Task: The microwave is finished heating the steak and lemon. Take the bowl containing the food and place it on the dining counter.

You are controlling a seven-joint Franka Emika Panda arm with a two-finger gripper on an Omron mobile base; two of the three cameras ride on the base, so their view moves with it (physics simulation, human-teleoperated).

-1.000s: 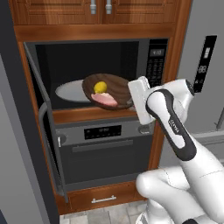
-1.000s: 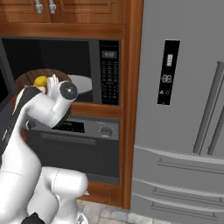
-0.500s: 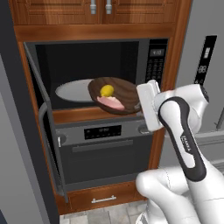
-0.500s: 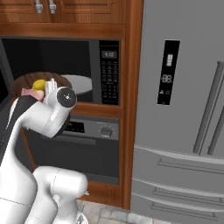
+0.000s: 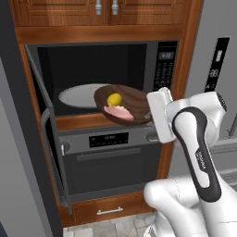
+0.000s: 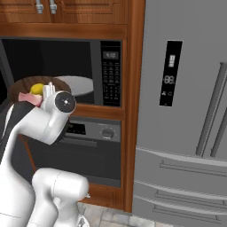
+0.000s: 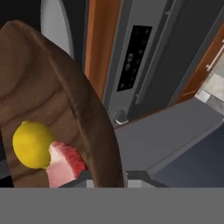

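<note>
Gripper [image 5: 149, 110] clamping the bowl [image 5: 124, 104] rim, steak [image 5: 118, 112] and lemon [image 5: 114, 99] riding inside; bowl clearing the microwave [image 5: 104, 78], dining counter placement remaining

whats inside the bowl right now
The bowl holds the lemon and the steak, touching each other. The steak's near end is covered by the bowl's rim and the claw.

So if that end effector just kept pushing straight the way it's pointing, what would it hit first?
Nothing new: the end effector already meets the rim of the shallow dark brown wooden bowl. Beyond it, probably the grey oven front, though depth is unclear.
</note>
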